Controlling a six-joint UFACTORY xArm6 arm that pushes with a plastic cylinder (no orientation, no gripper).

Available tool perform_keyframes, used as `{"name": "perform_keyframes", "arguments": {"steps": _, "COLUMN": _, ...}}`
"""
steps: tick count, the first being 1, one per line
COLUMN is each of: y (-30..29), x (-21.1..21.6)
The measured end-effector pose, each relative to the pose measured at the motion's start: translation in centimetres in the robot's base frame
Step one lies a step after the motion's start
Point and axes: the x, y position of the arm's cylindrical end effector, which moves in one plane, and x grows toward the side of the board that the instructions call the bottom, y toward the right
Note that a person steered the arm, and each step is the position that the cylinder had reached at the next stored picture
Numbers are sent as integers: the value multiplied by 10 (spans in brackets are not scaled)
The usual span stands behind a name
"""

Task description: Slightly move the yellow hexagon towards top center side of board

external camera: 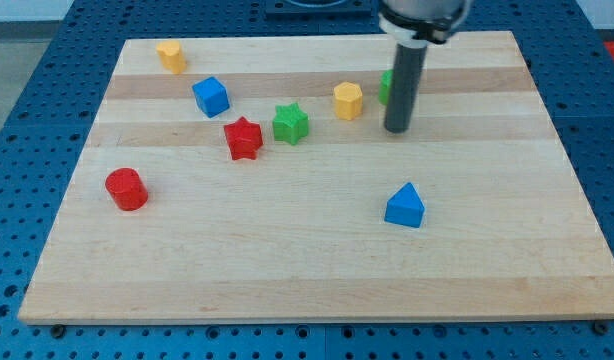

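Observation:
The yellow hexagon (348, 100) sits on the wooden board (317, 270), right of centre in the upper half. My tip (397, 129) rests on the board just to the right of it and slightly lower, a small gap apart. A green block (385, 86) is mostly hidden behind my rod, just right of the hexagon; its shape cannot be made out.
A green star (290, 123) and a red star (243, 138) lie left of the hexagon. A blue cube (211, 96) and a yellow block (171, 55) are at the upper left. A red cylinder (126, 189) is at left, a blue triangular block (405, 206) lower right.

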Motion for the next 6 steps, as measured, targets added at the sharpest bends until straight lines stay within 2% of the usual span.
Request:
{"name": "perform_keyframes", "arguments": {"steps": 3, "y": -70, "x": -25}}
{"name": "perform_keyframes", "arguments": {"steps": 6, "y": -84, "x": -63}}
